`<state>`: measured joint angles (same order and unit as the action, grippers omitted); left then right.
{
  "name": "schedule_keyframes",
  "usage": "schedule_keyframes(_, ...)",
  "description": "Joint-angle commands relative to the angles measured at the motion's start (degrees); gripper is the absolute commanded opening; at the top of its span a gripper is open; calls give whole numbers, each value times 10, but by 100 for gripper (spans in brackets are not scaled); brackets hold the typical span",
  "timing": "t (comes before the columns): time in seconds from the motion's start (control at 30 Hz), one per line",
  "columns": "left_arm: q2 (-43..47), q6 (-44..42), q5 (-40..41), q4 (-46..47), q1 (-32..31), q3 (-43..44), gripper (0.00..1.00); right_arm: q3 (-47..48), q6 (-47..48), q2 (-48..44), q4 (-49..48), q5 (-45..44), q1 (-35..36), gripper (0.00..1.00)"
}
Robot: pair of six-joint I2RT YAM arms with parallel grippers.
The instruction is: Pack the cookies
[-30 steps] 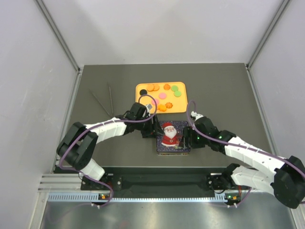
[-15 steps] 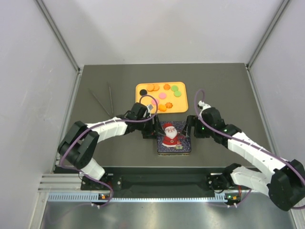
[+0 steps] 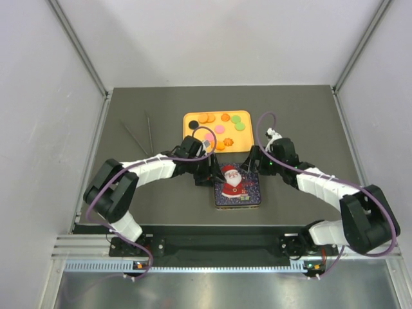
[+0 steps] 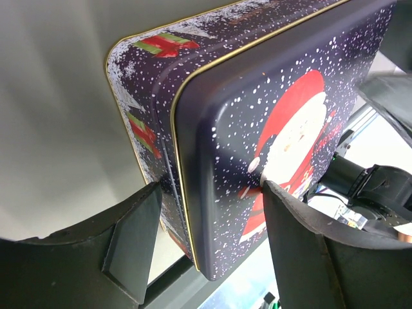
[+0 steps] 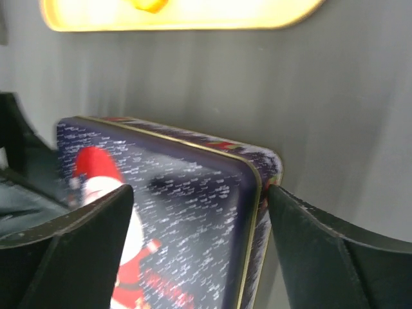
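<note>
The cookies (image 3: 219,129) are small orange, pink, green and black discs lying on an orange tray (image 3: 248,138) at the back. In front of it lies a shut dark blue tin (image 3: 237,186) with a Santa lid. My left gripper (image 3: 210,175) is open at the tin's left far corner. Its jaws straddle the tin's edge (image 4: 187,129), with one fingertip (image 4: 273,196) on the lid and the other beside the wall. My right gripper (image 3: 250,166) is open at the tin's far right corner (image 5: 261,167), one finger (image 5: 290,212) touching the corner wall.
Two thin dark sticks (image 3: 143,135) lie on the table left of the tray. The tray's near rim (image 5: 193,24) shows just beyond the tin in the right wrist view. Grey walls close in the table on three sides. A metal rail (image 3: 212,256) runs along the front.
My right gripper has swung from the tin's right side up to its far right corner and opened wider. The tin has shifted slightly to the right. The left gripper has barely moved.
</note>
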<state>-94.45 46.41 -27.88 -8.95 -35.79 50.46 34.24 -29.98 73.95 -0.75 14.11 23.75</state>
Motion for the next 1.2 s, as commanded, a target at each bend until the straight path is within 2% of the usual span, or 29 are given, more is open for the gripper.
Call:
schedule_keyframes(0.0,-25,-27,46,-47,-5,-1,68,-29,-25,25,-89,8,-5,82)
schedule_keyframes(0.1,-25,-25,48,-45,-5,-4,68,-44,-39,47,-97,0,-5,69)
schedule_keyframes(0.17,-24,-22,48,-42,-6,-7,68,-44,-39,55,-90,-5,-5,67)
schedule_keyframes(0.4,-19,-10,52,-27,-12,-19,68,-20,-20,71,-40,-33,-3,41)
schedule_keyframes(0.53,-8,6,57,-6,-29,-34,68,6,4,87,-13,-51,9,41)
schedule_keyframes(0.67,20,24,87,15,-33,-55,73,28,18,101,-5,-51,18,46)
schedule_keyframes(0.7,38,24,95,17,-31,-60,76,31,24,106,-3,-50,18,47)
schedule_keyframes(0.87,81,20,108,25,-4,-71,80,43,37,120,2,-52,21,47)
schedule_keyframes(1.17,117,25,86,64,46,-91,82,58,48,139,6,-51,21,48)
